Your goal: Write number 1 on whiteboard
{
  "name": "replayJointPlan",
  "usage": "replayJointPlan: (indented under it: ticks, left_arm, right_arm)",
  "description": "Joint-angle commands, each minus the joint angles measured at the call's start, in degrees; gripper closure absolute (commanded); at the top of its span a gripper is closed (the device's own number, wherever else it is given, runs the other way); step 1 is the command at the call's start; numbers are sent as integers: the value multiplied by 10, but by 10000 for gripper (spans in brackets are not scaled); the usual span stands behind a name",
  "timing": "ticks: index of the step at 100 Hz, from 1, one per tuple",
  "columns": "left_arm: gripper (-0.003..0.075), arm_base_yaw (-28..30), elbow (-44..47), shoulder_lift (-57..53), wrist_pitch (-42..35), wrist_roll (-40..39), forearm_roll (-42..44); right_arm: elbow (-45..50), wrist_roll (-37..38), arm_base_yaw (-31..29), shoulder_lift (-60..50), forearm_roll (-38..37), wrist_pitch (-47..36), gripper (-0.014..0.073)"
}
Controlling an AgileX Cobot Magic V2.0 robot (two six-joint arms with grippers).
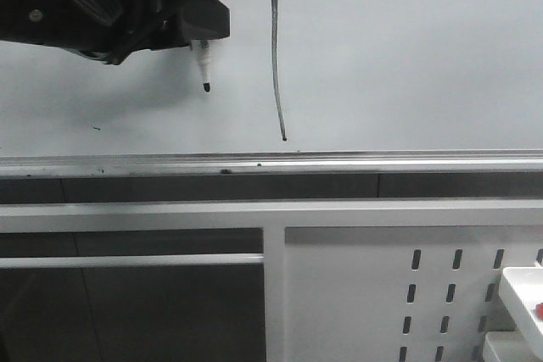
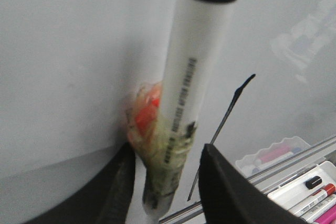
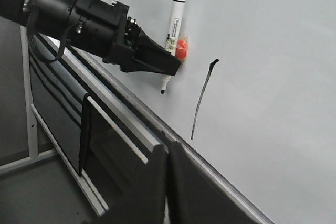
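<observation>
The whiteboard (image 1: 407, 57) fills the upper front view, with a silver rail (image 1: 339, 163) along its lower edge. The number 1 (image 1: 275, 57) is a long thin dark stroke with a small hook at its top. It also shows in the left wrist view (image 2: 224, 124) and the right wrist view (image 3: 202, 100). My left gripper (image 1: 200, 38) is open around a white marker (image 2: 194, 66) wrapped in tape with an orange patch. The marker's dark tip (image 1: 205, 86) points down, left of the stroke. I cannot tell whether it touches the board. My right gripper (image 3: 168, 148) is shut and empty, below the rail.
A white slotted metal panel (image 1: 407, 294) stands below the board at right, with a white tray (image 1: 522, 294) beside it. A clear tray of markers (image 2: 310, 192) shows in the left wrist view. A tiny dark speck (image 1: 96, 128) marks the board at left.
</observation>
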Motion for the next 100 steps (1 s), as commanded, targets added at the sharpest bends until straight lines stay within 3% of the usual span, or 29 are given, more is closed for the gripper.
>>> replayJointPlan:
  ticks: [1,24,61,75,84,94,100]
  left_arm:
    - [370,1,-22,-16,-71,-4,-13]
    - [168,1,-22,-30,-46,-4,-13]
    - [198,1,-2,-164,91,41,-13]
    - [336,1,23,-248,134,41,-13]
    - [500,1,37,-314,175,41,-13]
    - [741,1,57,-391,227,51,10]
    - [740,1,67,-436,257,56,32]
  right_arm:
    - [-14,0,-3,3,6,-39,642]
    - [-12,0,-3,3,6,-41,642]
    - [-12,0,-3,3,6,-58,642]
    - [-12,0,-3,1,6,-55,643]
    - [-12,0,-3,1,6,-44,643]
    - [-12,0,-3,1,8,-37,643]
    - [-12,0,-3,1,16,-37,643]
